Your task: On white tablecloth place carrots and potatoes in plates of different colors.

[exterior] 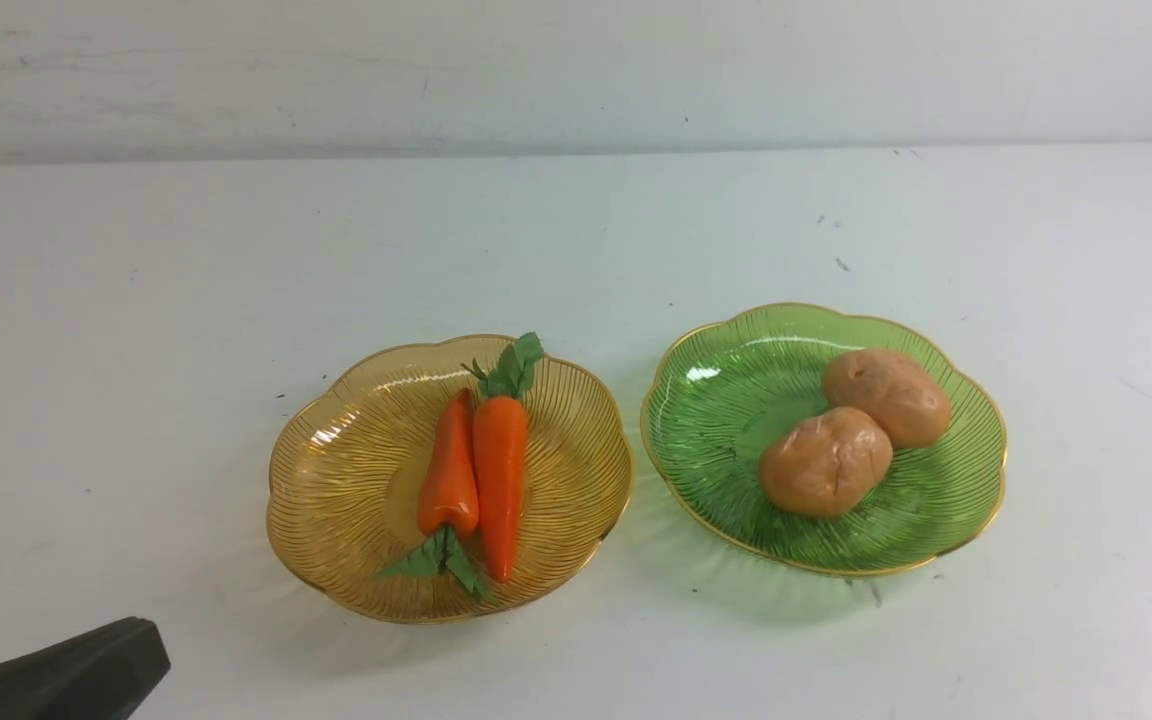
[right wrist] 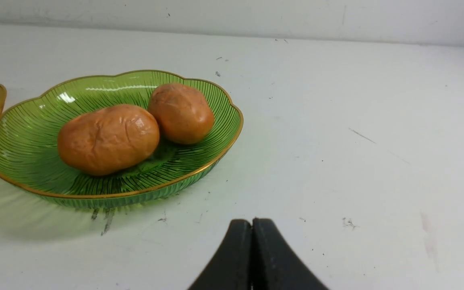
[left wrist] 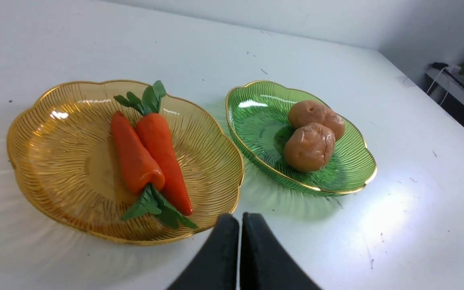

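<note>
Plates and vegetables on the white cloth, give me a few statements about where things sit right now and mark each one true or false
1. Both carrots lie in the amber plate. True.
2. The two potatoes sit in separate plates. False: both are in the green plate, touching each other.
3. The carrots point the same way. False: their leafy tops are at opposite ends.
4. The left end effector holds a carrot. False: it is shut and empty, short of the amber plate.
5. The right end effector is shut, over bare white tablecloth. True.
</note>
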